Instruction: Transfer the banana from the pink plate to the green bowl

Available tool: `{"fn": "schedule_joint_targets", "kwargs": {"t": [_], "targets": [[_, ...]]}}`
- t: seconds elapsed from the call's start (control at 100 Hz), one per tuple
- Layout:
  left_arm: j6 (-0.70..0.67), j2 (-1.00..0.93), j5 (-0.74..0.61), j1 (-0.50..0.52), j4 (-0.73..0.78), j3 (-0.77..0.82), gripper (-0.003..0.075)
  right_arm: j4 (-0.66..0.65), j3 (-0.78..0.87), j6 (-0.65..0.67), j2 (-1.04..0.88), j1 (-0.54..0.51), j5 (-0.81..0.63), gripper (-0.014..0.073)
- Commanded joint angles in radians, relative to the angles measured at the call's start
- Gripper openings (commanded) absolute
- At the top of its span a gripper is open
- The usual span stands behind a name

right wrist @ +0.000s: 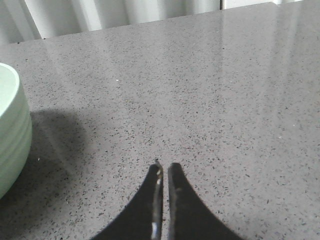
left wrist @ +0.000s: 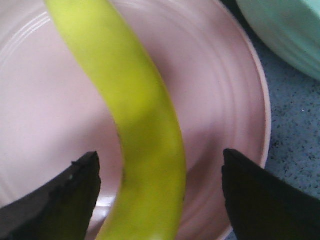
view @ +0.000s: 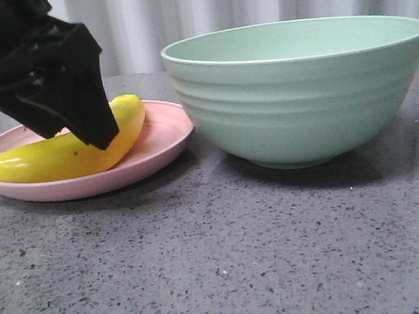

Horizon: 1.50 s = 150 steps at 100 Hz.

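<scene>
**Op:** Far left of the table, my left gripper (view: 89,129) is down over the banana (view: 51,158), which lies on the pink plate (view: 163,136). Wrist view: fingers (left wrist: 60,200) spread wide, one either side of the fruit, neither touching it. Nothing gripped yet.

**Obs:** Where on the banana do you straddle it?

**Op:** Past the middle, toward the end nearer the green bowl (view: 300,90), as far as I can judge from the front. The stem end runs out of the picture at the left edge.

**Obs:** Plan for the close?

**Op:** Sink a little lower so the pads meet the sides of the fruit, not its crown. The skin looks glossy, so I expect it to squirt out of a high pinch. Close slowly, square across the curve. Stop short of the plate so I don't drag it.

**Obs:** Then?

**Op:** Lift straight up, well above the bowl's rim, which stands much taller than the plate. The two sit just beside each other, so the carry to the right is short.

**Obs:** Right arm?

**Op:** Right gripper (right wrist: 164,172) has its fingertips together, holding nothing, over bare table (right wrist: 225,100) with the bowl's right side at its edge. It's clear of the path, so I leave it.
</scene>
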Motion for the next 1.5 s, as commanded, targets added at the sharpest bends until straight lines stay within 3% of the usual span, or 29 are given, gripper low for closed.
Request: {"fn": "schedule_joint_targets", "kwargs": {"t": [0.0,0.48,1.34,1.49], "targets": [[-0.005,-0.022,-0.031,-0.008,0.004,-0.037,0.0471,-0.001,-0.031,-0.005,0.014,-0.006,-0.082,-0.0062],[-0.005,-0.022,-0.011,-0.008,0.097,-0.037,0.0471,-0.001,-0.031,-0.005,0.014,-0.006,-0.082,-0.0062],[-0.005,-0.022,0.027,-0.008,0.050,-0.037,0.0471,-0.001,-0.031,-0.005,0.014,-0.006,-0.098,-0.0062],[-0.005,-0.022,0.038,-0.008,0.049,-0.037,0.0388,-0.001,-0.031,-0.005,0.014,-0.006,-0.098,-0.0062]]}}
